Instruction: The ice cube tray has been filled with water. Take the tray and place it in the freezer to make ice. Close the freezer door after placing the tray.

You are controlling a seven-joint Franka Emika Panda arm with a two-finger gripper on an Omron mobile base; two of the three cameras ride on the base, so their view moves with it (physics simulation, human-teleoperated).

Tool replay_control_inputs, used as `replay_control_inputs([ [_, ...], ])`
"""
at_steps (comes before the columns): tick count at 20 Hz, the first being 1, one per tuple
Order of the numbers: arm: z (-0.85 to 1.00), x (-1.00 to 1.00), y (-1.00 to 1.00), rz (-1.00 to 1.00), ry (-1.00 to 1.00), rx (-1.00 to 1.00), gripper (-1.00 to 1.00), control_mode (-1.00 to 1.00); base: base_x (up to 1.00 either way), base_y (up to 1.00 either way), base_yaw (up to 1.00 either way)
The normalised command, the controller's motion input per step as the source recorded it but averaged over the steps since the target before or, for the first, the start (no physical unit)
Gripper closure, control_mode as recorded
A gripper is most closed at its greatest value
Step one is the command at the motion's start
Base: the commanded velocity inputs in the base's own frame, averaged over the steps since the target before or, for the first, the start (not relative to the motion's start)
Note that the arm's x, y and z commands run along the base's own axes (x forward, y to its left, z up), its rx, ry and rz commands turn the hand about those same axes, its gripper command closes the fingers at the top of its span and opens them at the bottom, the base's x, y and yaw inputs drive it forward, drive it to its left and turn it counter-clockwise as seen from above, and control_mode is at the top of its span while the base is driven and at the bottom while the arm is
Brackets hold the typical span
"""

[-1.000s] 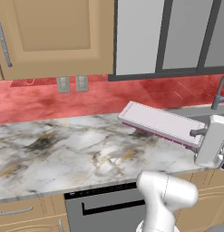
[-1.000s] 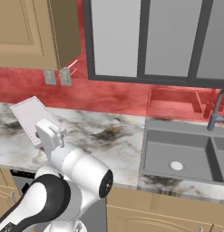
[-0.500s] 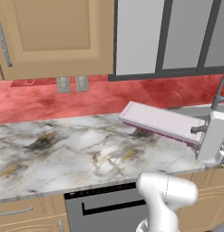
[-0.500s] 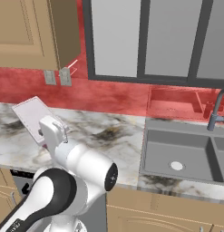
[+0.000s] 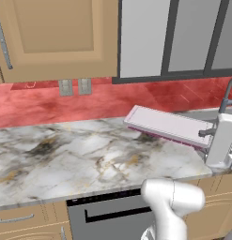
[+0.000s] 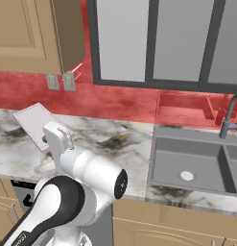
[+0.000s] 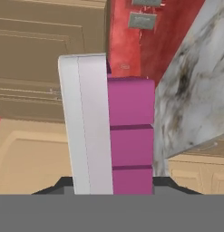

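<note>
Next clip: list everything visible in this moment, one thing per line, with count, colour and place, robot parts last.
ice cube tray: one, pale pink-white with magenta edge, lifted above the counter, gripped at its right end
counter: one, white-grey marble, across the front
backsplash: one, red, behind the counter
wall outlets: two, grey, on the backsplash
upper cabinet: one, tan wood, top left
glass-front cabinets: grey panes in dark frames, above the sink
sink: one, grey double basin, right of the counter
faucet: one, dark grey, behind the sink
dishwasher: one, grey with dark top strip, under the counter
end effector: one, white, shut on the tray's end
</note>
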Motion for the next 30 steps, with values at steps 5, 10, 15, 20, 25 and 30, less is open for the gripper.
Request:
replay_control_inputs([
  [5,0.00,0.00,0.00,0.00,0.00,0.00,1.00,1.00,-0.61,0.00,0.00],
  [10,0.00,0.00,0.00,0.00,0.00,0.00,1.00,1.00,-0.99,0.00,0.00],
  [15,0.00,0.00,0.00,0.00,0.00,0.00,1.00,1.00,-0.95,0.00,0.00],
  [20,0.00,0.00,0.00,0.00,0.00,0.00,1.00,1.00,-0.85,0.00,0.00],
  [25,0.00,0.00,0.00,0.00,0.00,0.00,1.00,1.00,-0.74,0.00,-0.05],
  [30,0.00,0.00,0.00,0.00,0.00,0.00,1.00,1.00,-0.46,0.00,-0.22],
])
